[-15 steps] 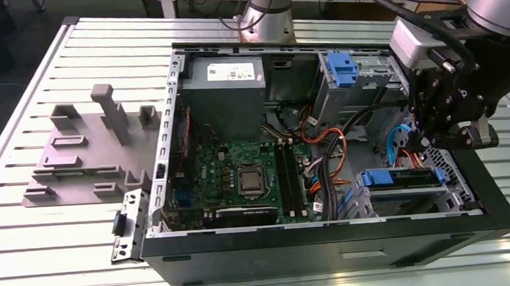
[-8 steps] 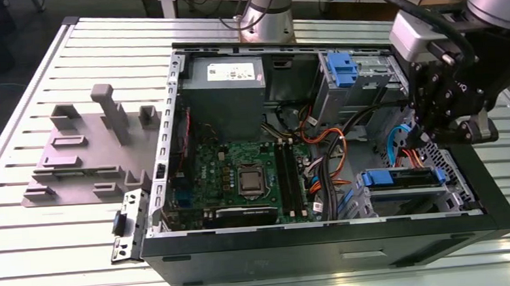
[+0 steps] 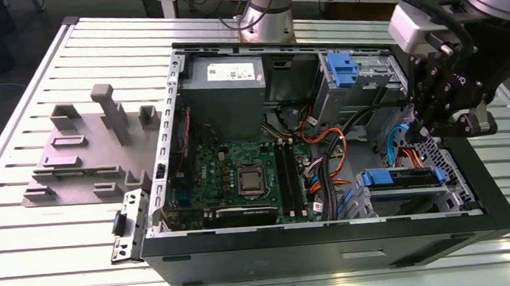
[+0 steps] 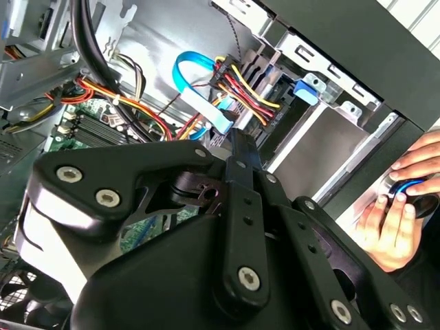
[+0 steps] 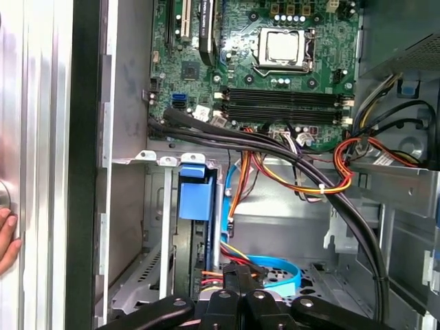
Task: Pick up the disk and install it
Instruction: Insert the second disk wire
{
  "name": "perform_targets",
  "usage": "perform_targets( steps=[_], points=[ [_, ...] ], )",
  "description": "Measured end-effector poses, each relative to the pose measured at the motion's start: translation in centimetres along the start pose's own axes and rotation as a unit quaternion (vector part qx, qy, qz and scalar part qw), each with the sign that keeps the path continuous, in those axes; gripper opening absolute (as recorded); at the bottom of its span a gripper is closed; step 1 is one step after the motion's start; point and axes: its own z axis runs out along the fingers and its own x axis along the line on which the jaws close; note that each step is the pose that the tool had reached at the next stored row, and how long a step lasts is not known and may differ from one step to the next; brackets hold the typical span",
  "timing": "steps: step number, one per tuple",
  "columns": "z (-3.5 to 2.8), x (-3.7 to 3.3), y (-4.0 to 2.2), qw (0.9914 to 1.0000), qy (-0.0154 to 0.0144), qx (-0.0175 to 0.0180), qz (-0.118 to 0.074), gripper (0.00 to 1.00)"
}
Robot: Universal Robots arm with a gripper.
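The disk (image 3: pixel 405 179) lies in the drive bay at the near corner of the open computer case, on the exterior view's right; it is grey with blue plastic at its end. Its blue rail end (image 5: pixel 194 194) stands in the metal bay in the first wrist view, and a blue tab (image 4: pixel 307 89) marks it in the second wrist view. My gripper (image 3: pixel 436 131) hangs over the case's side wall, just above and behind that bay. Its black fingers (image 5: pixel 238 278) are shut together with nothing between them, pointing into the case beside the light blue ribbon cable (image 4: pixel 199 75).
A blue clip (image 3: pixel 343 69) stands in the upper drive cage next to the grey power supply (image 3: pixel 225 76). Bundled cables (image 5: pixel 302 165) cross above the motherboard (image 3: pixel 239 176). A grey fixture block (image 3: pixel 89 148) sits beside the case. A person's hand (image 4: pixel 399 206) rests outside the case wall.
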Motion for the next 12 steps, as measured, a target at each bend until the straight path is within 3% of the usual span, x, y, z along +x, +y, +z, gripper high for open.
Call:
perform_targets(
  steps=[12],
  points=[
    [-0.64, -0.88, 0.02, 1.0, 0.0, 0.0, 0.0, 0.11]
  ],
)
